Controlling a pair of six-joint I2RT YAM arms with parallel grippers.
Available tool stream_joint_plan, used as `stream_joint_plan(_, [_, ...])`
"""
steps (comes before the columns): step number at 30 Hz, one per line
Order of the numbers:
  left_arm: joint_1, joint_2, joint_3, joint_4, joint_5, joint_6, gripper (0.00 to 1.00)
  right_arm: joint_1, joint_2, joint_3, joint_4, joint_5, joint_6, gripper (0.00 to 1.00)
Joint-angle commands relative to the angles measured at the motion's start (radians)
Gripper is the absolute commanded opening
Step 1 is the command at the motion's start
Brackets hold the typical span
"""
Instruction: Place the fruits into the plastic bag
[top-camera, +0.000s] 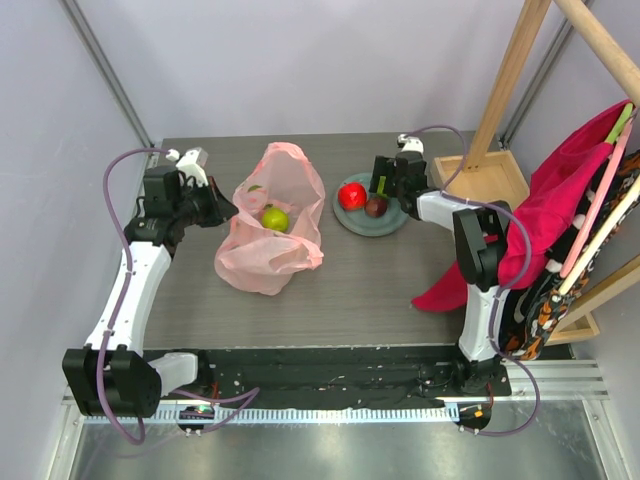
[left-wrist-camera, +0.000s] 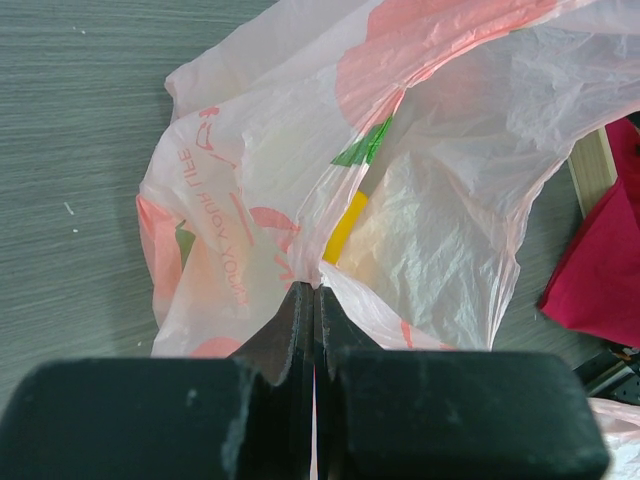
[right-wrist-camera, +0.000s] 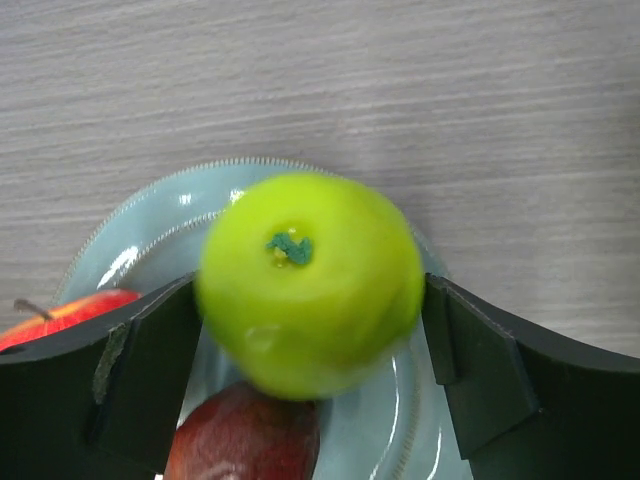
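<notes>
Pink plastic bag (top-camera: 262, 265), translucent and crinkled, is spread on the counter (top-camera: 360, 290) directly ahead of the left gripper (left-wrist-camera: 315, 295). A fold of its rim is pinched between that gripper's fingers, which are closed tight, and one green fruit (top-camera: 275, 218) is seen inside its open mouth. A green apple (right-wrist-camera: 310, 250) is between the two open fingers of the right gripper (right-wrist-camera: 310, 295), over the grey plate (right-wrist-camera: 150, 240), on which a red apple (right-wrist-camera: 60, 315) and a dark plum (right-wrist-camera: 245, 440) are seen side by side beneath the gripper.
</notes>
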Motion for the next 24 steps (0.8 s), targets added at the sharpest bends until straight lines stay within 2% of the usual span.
stream_joint_plan(1, [0.003, -0.031, 0.004, 0.044, 0.022, -0.006, 0.00, -0.003, -0.117, -0.042, 0.048, -0.007, 0.026, 0.97])
stream_joint_plan(7, [0.003, -0.034, 0.004, 0.043, 0.023, -0.006, 0.00, -0.002, -0.280, -0.154, 0.094, 0.028, 0.018, 0.98])
stream_joint_plan(12, [0.003, -0.034, 0.004, 0.044, 0.032, -0.011, 0.00, 0.016, -0.390, -0.203, 0.116, -0.016, -0.058, 0.98])
stream_joint_plan(19, [0.003, -0.037, 0.002, 0.046, 0.035, -0.013, 0.00, 0.079, -0.300, -0.062, -0.084, -0.196, -0.203, 0.99])
stream_joint_plan(24, [0.003, -0.035, 0.001, 0.052, 0.039, -0.013, 0.00, 0.144, -0.237, -0.002, -0.147, -0.099, -0.287, 0.99])
